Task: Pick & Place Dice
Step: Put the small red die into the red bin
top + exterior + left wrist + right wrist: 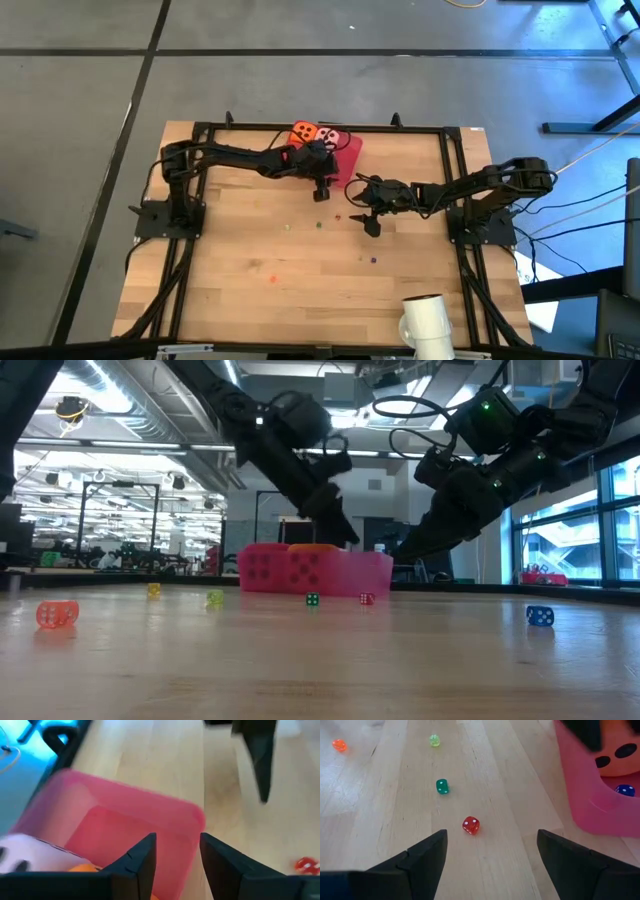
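Pink tray under parted, empty left gripper; right gripper wide above small red die, liable to skitter off if pinched off-centre.

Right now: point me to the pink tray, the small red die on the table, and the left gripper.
pink tray (150, 815): left wrist view, on its near rim.
small red die (470, 825): right wrist view, on its front face.
left gripper (177, 862): left wrist view, midway between its open fingertips, above the tray.
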